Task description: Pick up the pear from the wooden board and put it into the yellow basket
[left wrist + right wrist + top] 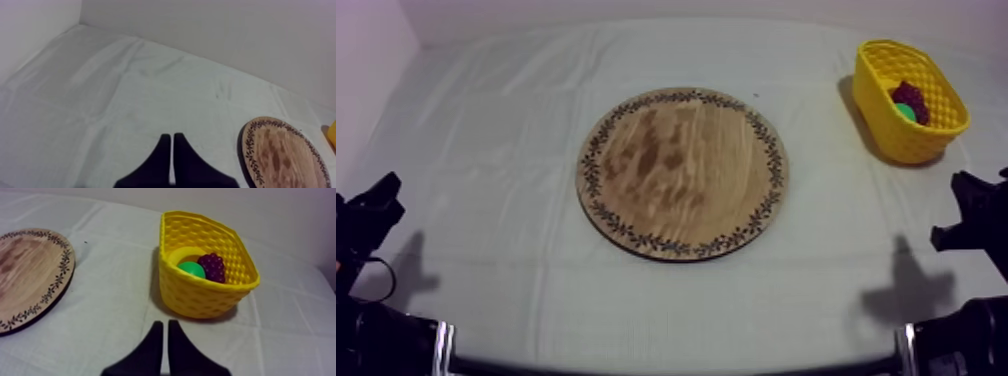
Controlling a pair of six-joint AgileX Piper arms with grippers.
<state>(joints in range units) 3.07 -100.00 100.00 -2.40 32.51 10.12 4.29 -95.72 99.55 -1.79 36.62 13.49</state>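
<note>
Nearest, well short of the wooden board (681,172), the left gripper (171,135) and right gripper (165,322) rest with fingers pressed together, holding nothing; the board lies bare, and beyond its right edge the yellow basket (210,295) holds grapes (214,267) and what appears to be the pear (190,269), so the task looks finished.
</note>
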